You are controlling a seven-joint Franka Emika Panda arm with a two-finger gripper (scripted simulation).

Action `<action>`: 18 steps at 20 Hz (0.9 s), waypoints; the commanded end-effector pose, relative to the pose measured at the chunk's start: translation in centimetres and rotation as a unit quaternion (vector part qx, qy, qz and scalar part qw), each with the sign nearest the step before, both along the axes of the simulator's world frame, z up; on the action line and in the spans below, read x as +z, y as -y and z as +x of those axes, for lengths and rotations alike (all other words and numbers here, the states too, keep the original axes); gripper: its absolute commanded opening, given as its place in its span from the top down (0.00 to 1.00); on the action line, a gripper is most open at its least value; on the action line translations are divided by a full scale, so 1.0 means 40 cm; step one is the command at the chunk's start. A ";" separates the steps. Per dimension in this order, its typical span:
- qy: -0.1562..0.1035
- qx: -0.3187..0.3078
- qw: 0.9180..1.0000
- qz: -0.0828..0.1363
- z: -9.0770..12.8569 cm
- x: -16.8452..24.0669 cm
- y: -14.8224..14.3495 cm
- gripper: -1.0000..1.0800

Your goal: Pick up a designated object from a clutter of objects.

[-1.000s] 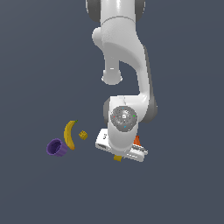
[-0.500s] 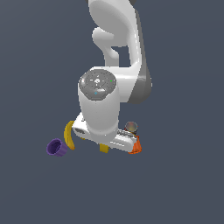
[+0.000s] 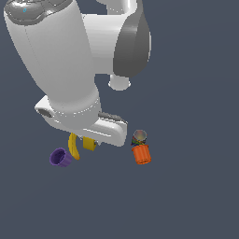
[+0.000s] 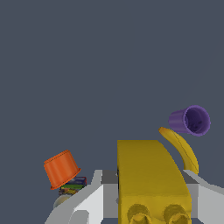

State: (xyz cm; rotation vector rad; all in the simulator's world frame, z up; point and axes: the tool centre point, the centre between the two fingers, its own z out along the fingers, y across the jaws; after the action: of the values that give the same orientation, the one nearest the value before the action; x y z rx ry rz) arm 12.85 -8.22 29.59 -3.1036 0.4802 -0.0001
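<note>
The designated object [image 4: 151, 179], a mustard-yellow elongated block with dark round studs on its near end, fills the gap between my gripper's [image 4: 146, 181] grey fingers [image 4: 98, 192]; the gripper is shut on it. In the exterior view the block [image 3: 89, 144] pokes out under the white hand, held above the floor. My gripper [image 3: 90, 140] is mostly hidden by the hand there. The clutter lies below: a yellow banana [image 3: 73, 146], a purple cup [image 3: 60, 158], an orange ribbed cup [image 3: 141, 154] and a round can [image 3: 139, 137].
The wrist view shows the orange cup [image 4: 61, 168] tipped against the multicoloured can [image 4: 72, 185] on one side, and the banana [image 4: 181, 149] and purple cup [image 4: 190, 120] on the other. The big white arm [image 3: 60, 60] covers much of the exterior view.
The hand has risen from among the clutter toward the exterior camera, carrying the yellow block. The cups, banana and can have stayed in place.
</note>
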 end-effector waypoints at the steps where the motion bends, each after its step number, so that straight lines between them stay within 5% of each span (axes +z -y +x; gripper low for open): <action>1: 0.000 0.000 1.000 0.000 -0.001 0.065 0.034 1.00; 18: 0.000 0.001 1.000 -0.001 0.011 0.323 0.172 1.00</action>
State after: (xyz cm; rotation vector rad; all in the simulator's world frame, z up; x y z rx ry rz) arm 13.24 -14.88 42.08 -3.1048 0.4798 -0.0004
